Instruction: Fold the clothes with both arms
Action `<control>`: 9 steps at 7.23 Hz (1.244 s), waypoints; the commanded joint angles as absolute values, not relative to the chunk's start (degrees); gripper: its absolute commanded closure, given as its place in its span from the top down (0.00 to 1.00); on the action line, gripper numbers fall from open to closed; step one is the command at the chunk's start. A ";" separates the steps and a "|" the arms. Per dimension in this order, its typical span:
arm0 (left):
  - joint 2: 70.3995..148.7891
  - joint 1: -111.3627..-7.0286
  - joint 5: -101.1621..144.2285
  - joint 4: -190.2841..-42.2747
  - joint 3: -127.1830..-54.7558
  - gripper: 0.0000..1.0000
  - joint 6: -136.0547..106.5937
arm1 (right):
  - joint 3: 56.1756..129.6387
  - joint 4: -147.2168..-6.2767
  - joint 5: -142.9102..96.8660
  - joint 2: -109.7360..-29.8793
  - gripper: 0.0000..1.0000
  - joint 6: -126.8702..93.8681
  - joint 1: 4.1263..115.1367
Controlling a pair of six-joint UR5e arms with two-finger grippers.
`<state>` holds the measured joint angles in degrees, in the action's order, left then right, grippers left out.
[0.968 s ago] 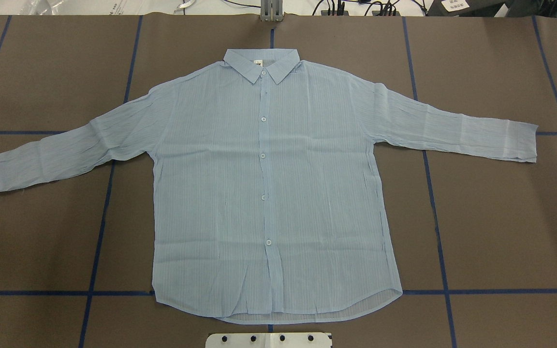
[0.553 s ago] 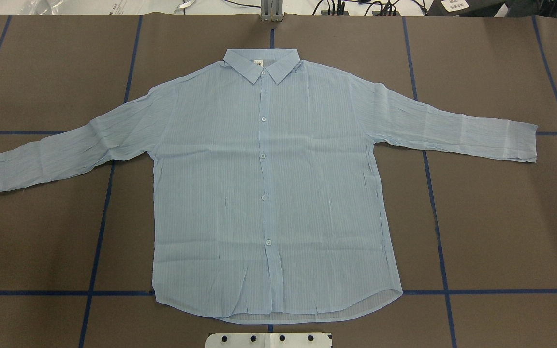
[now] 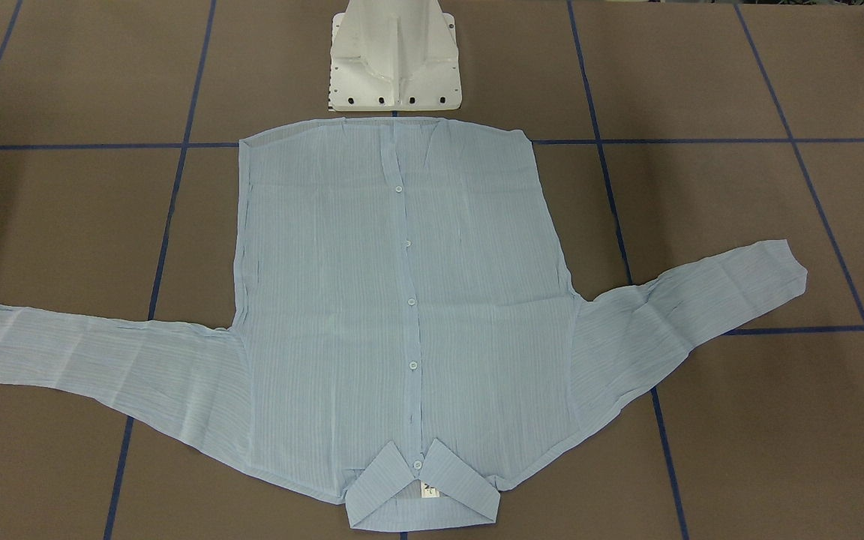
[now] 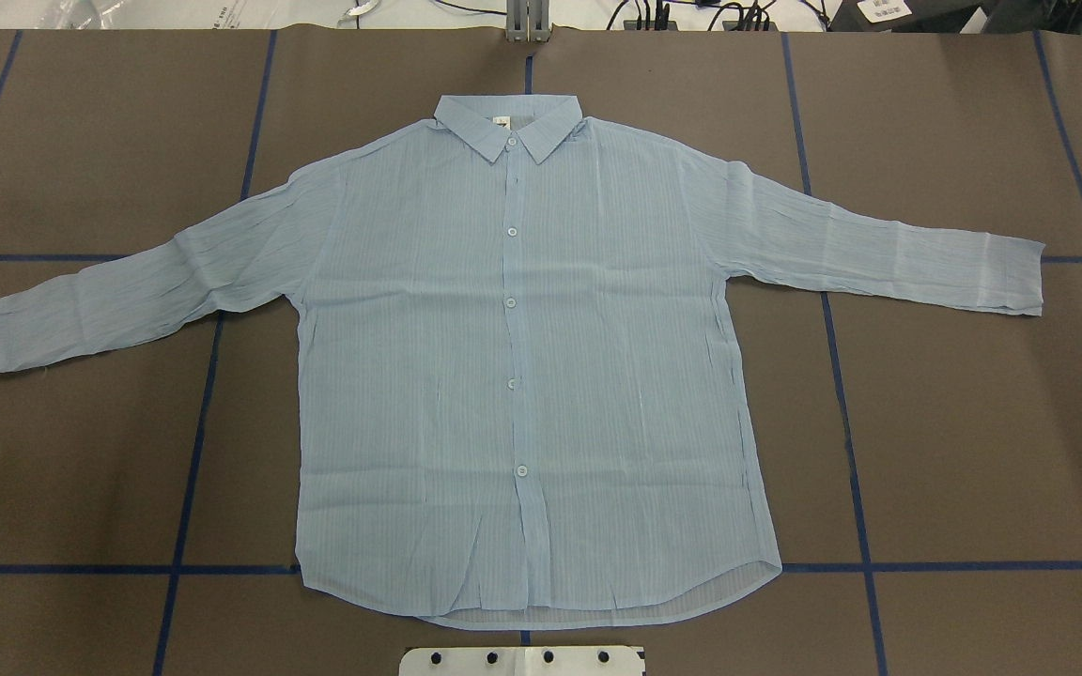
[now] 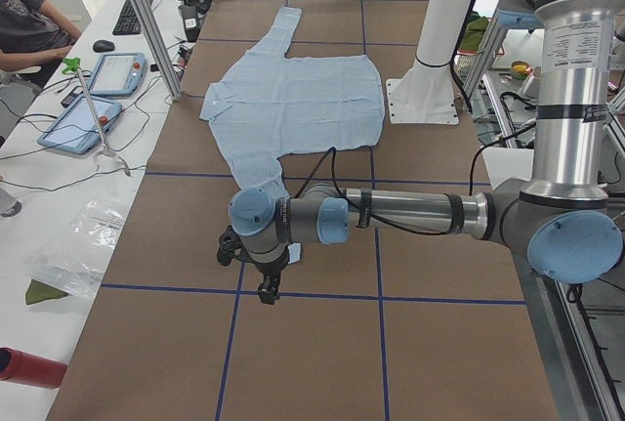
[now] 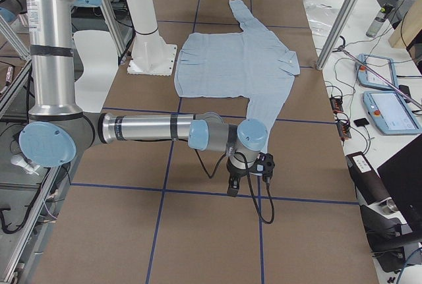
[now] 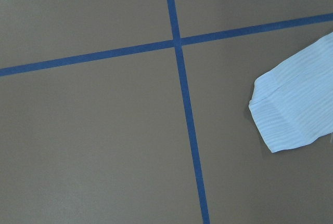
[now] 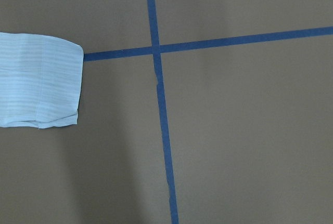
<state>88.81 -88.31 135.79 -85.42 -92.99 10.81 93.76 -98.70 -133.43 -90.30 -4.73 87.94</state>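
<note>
The light-blue striped shirt (image 4: 541, 376) lies flat and face up on the brown table, buttoned, with the collar (image 4: 509, 127) at the far side and both sleeves spread out. It also shows in the front-facing view as the shirt (image 3: 402, 300). My left gripper (image 5: 266, 289) hangs well above the table beyond the left sleeve end, apart from the cloth. The left cuff (image 7: 296, 109) shows at that wrist view's right edge. My right gripper (image 6: 232, 186) hangs beyond the right sleeve end; the right cuff (image 8: 39, 81) shows at the left. I cannot tell whether either gripper is open or shut.
The white pedestal base (image 3: 394, 56) stands just behind the shirt's hem. Blue tape lines (image 4: 193, 441) grid the brown table. A person (image 5: 29, 11) sits at a side desk with tablets (image 5: 117, 74). More tablets (image 6: 389, 109) lie beyond the table's far edge.
</note>
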 commanded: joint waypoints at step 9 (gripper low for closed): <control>93.17 -87.28 135.44 -86.13 -99.76 1.00 11.07 | 93.35 -92.68 -139.35 -87.71 1.00 -8.23 84.20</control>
<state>93.03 -87.41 135.53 -85.89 -99.67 10.94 94.94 -96.52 -135.51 -87.91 -5.53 84.85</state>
